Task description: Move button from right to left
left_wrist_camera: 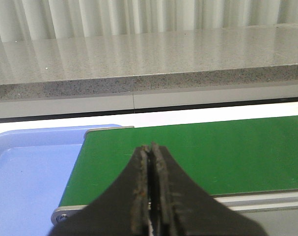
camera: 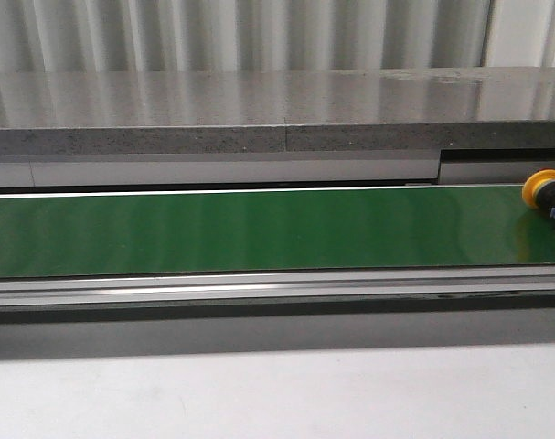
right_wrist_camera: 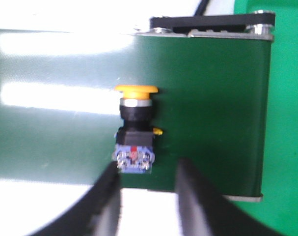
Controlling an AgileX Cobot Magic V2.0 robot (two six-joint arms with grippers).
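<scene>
— What lies before the corrugated wall?
— A grey stone counter (camera: 277,114), then the green conveyor belt (camera: 259,229). The button (camera: 548,194) lies at its right end, partly cut off by the frame.
— The left gripper (left_wrist_camera: 151,150)?
— Pressed together over the belt, beside a blue tray (left_wrist_camera: 26,167).
— The right gripper (right_wrist_camera: 148,169)?
— Spread, blurred; the button's base sits just beside one finger.

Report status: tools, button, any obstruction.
Left tool shut, empty. Right tool open, just short of button. Button lying on green belt, right end. Nothing blocking.

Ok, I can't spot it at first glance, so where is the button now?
The button lies on its side at the far right end of the green conveyor belt, just ahead of the right gripper's open fingers.
</scene>
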